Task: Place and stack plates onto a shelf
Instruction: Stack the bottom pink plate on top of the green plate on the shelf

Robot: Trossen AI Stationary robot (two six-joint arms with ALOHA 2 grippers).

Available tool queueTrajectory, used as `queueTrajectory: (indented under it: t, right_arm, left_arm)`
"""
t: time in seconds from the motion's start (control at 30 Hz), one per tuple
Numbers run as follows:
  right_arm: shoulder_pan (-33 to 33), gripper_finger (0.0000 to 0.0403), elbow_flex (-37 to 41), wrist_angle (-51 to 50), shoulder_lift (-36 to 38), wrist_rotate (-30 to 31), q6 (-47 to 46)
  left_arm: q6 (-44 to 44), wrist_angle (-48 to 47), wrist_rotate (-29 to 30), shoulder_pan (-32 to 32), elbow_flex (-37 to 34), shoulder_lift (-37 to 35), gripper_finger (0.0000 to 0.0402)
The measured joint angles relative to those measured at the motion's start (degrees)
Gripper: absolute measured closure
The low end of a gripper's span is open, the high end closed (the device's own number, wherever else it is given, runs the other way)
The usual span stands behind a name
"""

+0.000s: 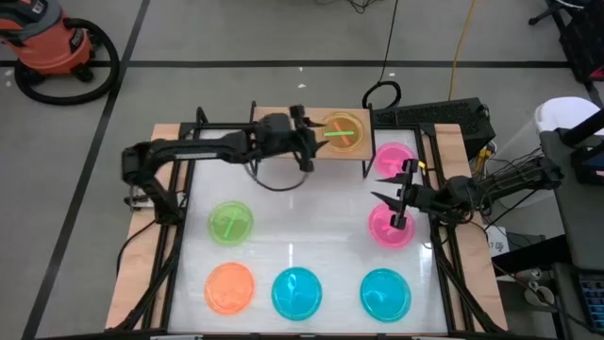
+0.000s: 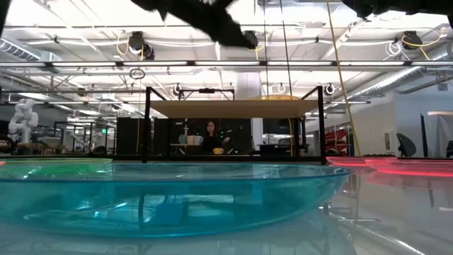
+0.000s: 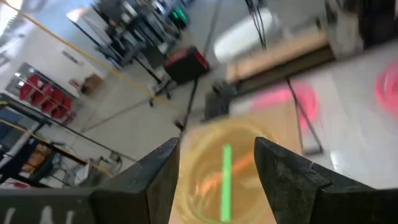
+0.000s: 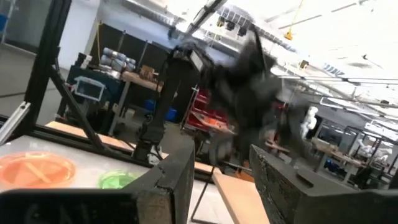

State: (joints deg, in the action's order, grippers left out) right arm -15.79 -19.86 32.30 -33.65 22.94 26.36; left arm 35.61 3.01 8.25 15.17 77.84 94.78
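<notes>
On your left, the left tool hangs over the small light-wood shelf on thin black legs at the far edge of the white desk, its two dark fingers spread wide with nothing between them. Just past them, a translucent orange plate with a green one nested in it lies on the shelf's right half. I judge the drop there done, so lift straight up before swinging away, so a finger doesn't catch the rim and drag the stack. Still on the desk on the left are a translucent green plate and, nearer the front edge, an orange plate. Further right, two blue plates lie along the front edge. On the right, two pink plates lie near the desk's right edge, one just beside the shelf, the other nearer the middle. The right tool hovers between them, its fingers partly open and empty. When you take a pink plate, come down over the rim, pinch the edge firmly, and keep it level, since these thin plates will likely slip.
</notes>
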Motion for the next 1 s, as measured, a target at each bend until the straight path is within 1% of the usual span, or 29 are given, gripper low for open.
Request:
queueTrajectory:
  t: [0.1, 0.2, 0.27, 0.33, 0.43, 0.63, 0.73, 0.87, 1.0]
  right_arm:
    - [0.0, 0.0266, 0.0, -0.5, 0.0, -0.3, -0.2]
    - [0.0, 0.0266, 0.0, -1.3, 0.0, -0.2, -0.8]
    - [0.0, 0.0266, 0.0, -2.2, 0.0, -0.2, -1.2]
    - [0.0, 0.0266, 0.0, -2.8, 0.0, 0.0, -1.3]
    - [0.0, 0.0266, 0.0, -3.6, 0.0, 1.6, -2.2]
    - [0.0, 0.0266, 0.0, -5.2, 0.0, 6.8, -4.8]
    - [0.0, 0.0266, 0.0, -5.7, 0.0, 7.3, -4.9]
    - [0.2, 0.0266, -0.9, -7.0, -0.3, 7.3, -5.8]
    - [1.2, 0.0266, -4.1, -13.5, -1.3, 7.3, -9.3]
  left_arm:
    - [-3.3, -2.4, 0.6, -0.5, 0.0, -5.5, 0.0188]
    - [-6.9, -6.7, 1.1, -0.7, -0.2, -10.7, 0.0188]
    - [-8.5, -7.2, 1.2, -1.0, -2.4, -13.9, 0.0188]
    - [-9.3, -6.3, 1.4, -1.1, -6.5, -17.6, 0.0188]
    - [-11.7, -0.8, 1.4, -1.1, -14.5, -23.0, 0.0188]
    - [-18.8, 10.0, 1.5, -2.2, -30.9, -33.7, 0.0188]
    - [-21.2, 14.6, 1.6, -3.9, -37.5, -37.9, 0.0188]
    - [-24.0, 18.0, 3.5, -6.7, -43.7, -42.1, 0.0188]
    - [-24.8, 18.4, 7.8, -9.6, -47.1, -44.3, 0.0188]
